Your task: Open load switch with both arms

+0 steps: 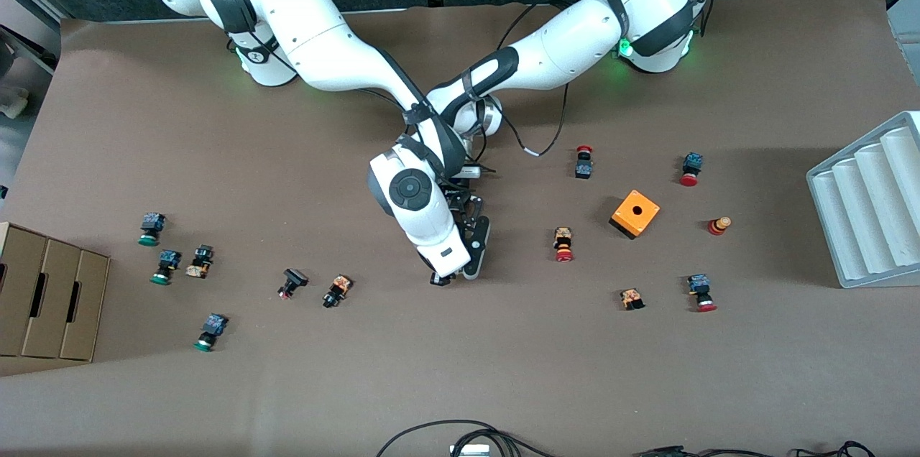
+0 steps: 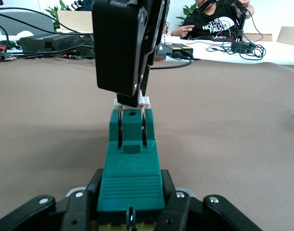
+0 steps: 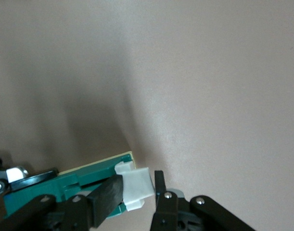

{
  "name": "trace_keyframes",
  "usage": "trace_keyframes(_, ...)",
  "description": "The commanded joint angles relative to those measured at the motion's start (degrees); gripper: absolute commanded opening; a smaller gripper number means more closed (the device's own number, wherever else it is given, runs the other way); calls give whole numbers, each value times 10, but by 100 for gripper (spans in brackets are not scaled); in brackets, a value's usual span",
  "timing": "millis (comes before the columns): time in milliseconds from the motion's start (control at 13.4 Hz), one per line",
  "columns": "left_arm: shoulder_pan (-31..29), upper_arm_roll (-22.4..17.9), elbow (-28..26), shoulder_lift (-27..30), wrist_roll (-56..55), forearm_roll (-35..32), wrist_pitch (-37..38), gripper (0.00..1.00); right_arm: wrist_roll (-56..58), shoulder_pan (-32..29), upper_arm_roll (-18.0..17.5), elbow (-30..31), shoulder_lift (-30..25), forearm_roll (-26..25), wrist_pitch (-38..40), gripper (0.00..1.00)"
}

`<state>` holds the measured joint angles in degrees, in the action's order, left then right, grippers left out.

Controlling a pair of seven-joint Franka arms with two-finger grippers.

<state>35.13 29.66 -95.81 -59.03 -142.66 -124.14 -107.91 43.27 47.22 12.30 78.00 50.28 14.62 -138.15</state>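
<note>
The load switch (image 2: 132, 163) is a narrow dark-green block with a white end piece (image 3: 137, 185). It hangs low over the middle of the table, mostly hidden under the two hands in the front view. My left gripper (image 2: 131, 188) is shut on the green body's end, one finger on each side. My right gripper (image 3: 136, 185) comes down from above and has closed on the white end piece. In the front view the right gripper (image 1: 440, 279) and left gripper (image 1: 474, 259) meet beside each other. The left wrist view shows the right gripper (image 2: 130, 98) at the switch's tip.
Several push buttons lie scattered toward both ends of the table. An orange cube with a hole (image 1: 635, 213) sits toward the left arm's end. A white ribbed tray (image 1: 870, 205) stands at that end's edge, cardboard boxes (image 1: 43, 299) at the right arm's end. Cables (image 1: 460, 435) lie at the near edge.
</note>
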Motion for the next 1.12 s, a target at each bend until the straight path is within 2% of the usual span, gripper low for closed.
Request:
trace_keyframes(0, 2, -10, 7, -7, -8, -4, 11, 51, -9, 14, -2, 7, -4, 19, 11, 32)
trace_keyframes(1042, 2, -10, 6, -7, -8, -3, 11, 52, -11, 20, -3, 26, -19, 19, 18, 28)
